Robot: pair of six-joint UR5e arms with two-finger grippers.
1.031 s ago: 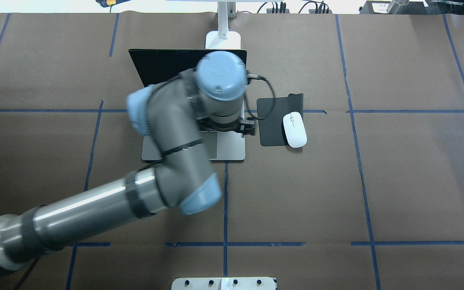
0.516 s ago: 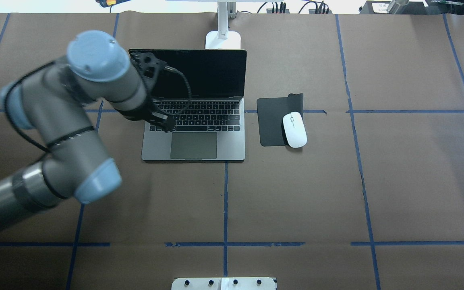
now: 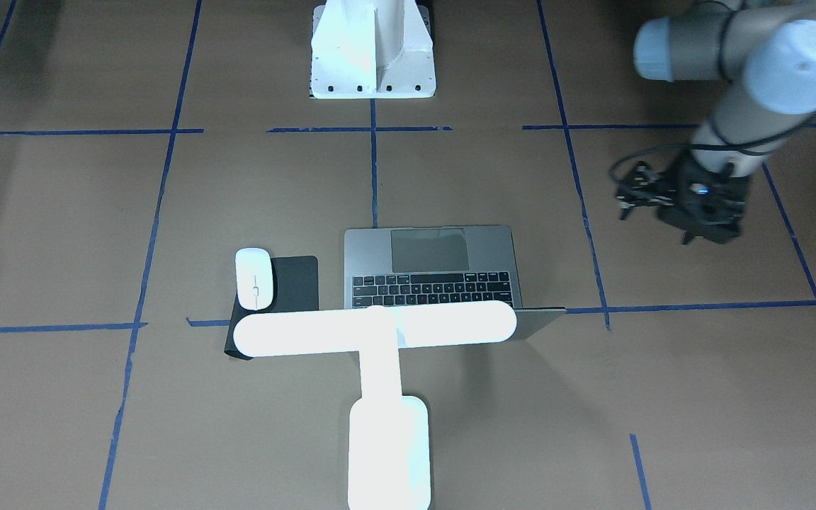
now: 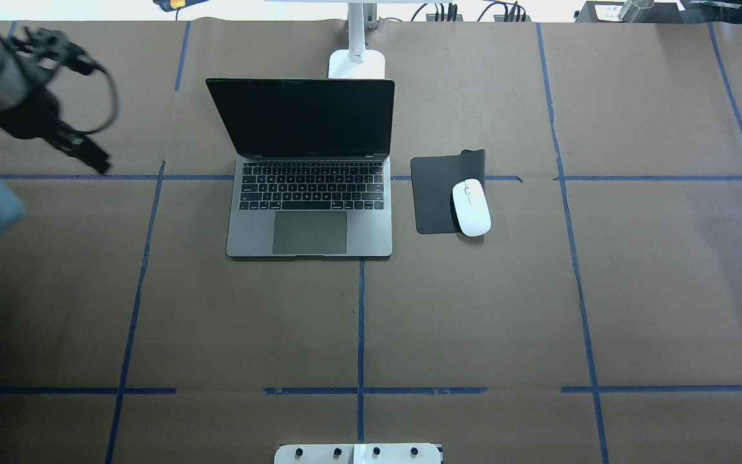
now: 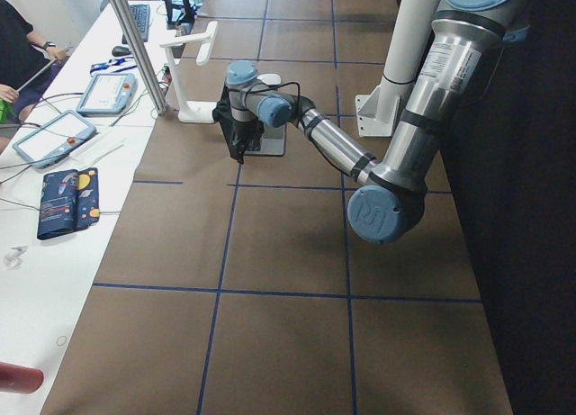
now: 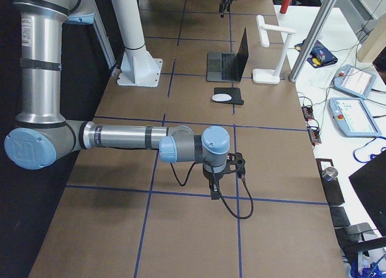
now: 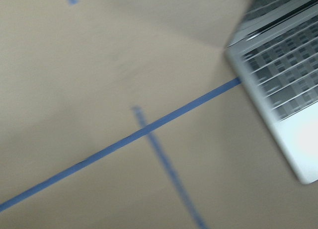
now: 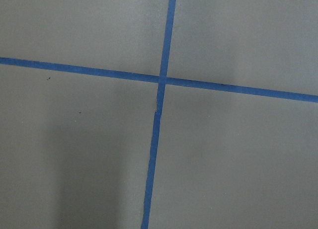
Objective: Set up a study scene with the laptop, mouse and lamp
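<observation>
Crosswise, lamp [image 3: 387, 338] bar beyond laptop [image 3: 429, 251].

The laptop [image 4: 310, 212] lies open near the middle of the table [image 4: 538, 309], a slim grey metal body with black keys and a large trackpad on the robot's side; its dark screen stands nearly upright, leaning slightly back. The mouse [image 4: 471, 207], small, white and oval with a thin centre line, rests flat to the laptop's right on the right part of a black mouse pad [image 4: 432, 193], overhanging the pad's right and near edges. The lamp [image 3: 376, 333] stands just behind the laptop's lid, base on the table, its long round-ended bar glowing bright white across the lid's top edge
</observation>
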